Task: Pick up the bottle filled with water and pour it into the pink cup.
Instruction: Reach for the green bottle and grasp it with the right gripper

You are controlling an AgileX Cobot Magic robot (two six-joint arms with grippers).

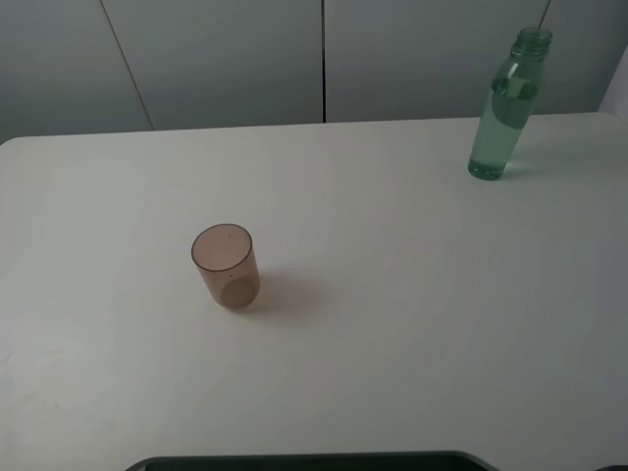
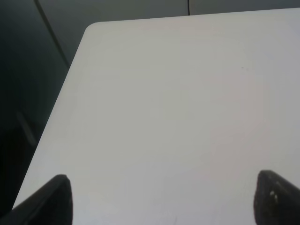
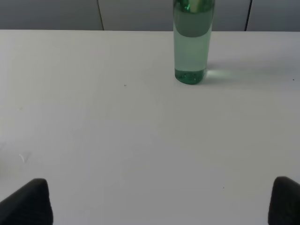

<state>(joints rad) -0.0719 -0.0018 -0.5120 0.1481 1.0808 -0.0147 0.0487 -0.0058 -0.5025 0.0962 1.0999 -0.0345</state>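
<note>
Inspected: I read no text, label, brand or number on the bottle (image 1: 505, 118) at upper right, the pink cup (image 1: 227, 267) left of centre, or the table (image 1: 422, 334).

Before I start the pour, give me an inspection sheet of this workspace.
Surface: white table, bare and dry as far as visible.
Job's things: bottle upright at the far right, uncapped, partly filled with water; pink cup upright left of centre, looks empty, well apart from the bottle.
Clutter: nothing seen.
Grippers: left gripper open, empty, over bare table; right gripper open, empty, facing the bottle, not touching it.
Cables: nothing seen.
Surroundings: grey panelled wall behind the table; dark edge at the near side, cannot tell what it is.
</note>
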